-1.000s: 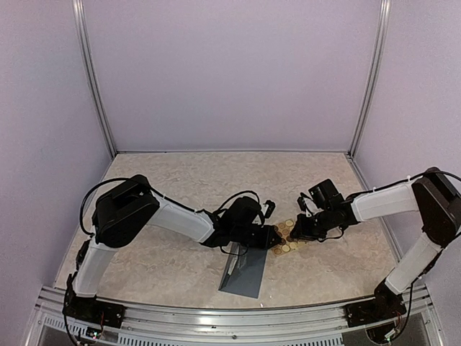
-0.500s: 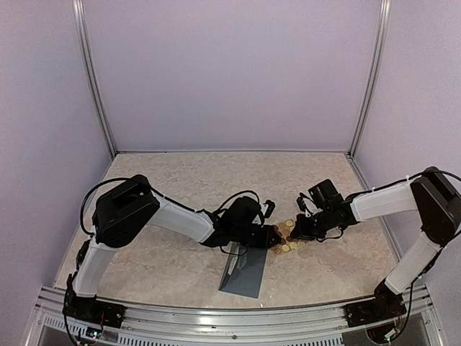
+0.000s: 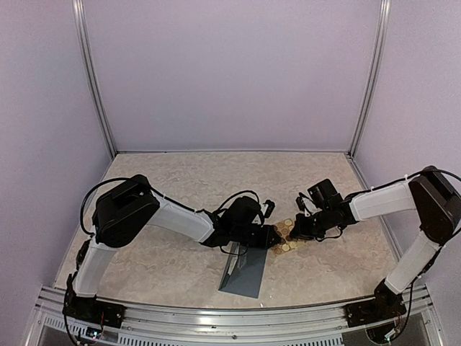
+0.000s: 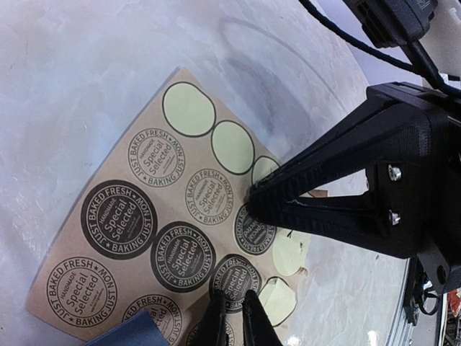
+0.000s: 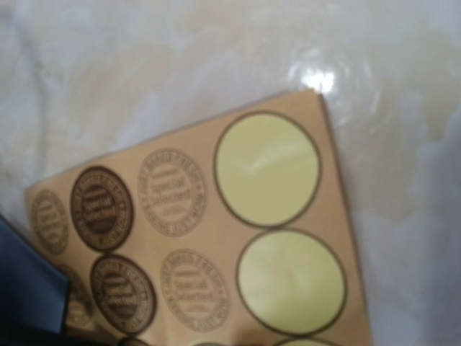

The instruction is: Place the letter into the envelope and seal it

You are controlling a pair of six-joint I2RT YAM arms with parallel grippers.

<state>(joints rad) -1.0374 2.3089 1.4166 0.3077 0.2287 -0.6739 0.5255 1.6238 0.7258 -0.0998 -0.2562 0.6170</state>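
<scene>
The slate-blue envelope (image 3: 243,272) lies near the table's front edge, and a corner of it shows in the left wrist view (image 4: 126,333) and the right wrist view (image 5: 25,288). The letter is hidden. Just behind the envelope lies a brown sticker sheet (image 3: 287,246) with round stickers and several bare circles. My left gripper (image 4: 232,306) is shut, and its tips press on a dark sticker (image 4: 248,277) at the sheet's near side. My right gripper (image 4: 253,198) is shut too, its tip touching another dark sticker (image 4: 252,227). Both grippers meet over the sheet, left (image 3: 274,236) and right (image 3: 294,232).
The marbled tabletop (image 3: 180,180) is walled in by lilac panels at the back and sides. A metal rail (image 3: 216,317) runs along the near edge by the arm bases.
My right gripper's jaws have closed at the sticker sheet and the arm has edged slightly left. The left arm, the sheet and the envelope have stayed put.
</scene>
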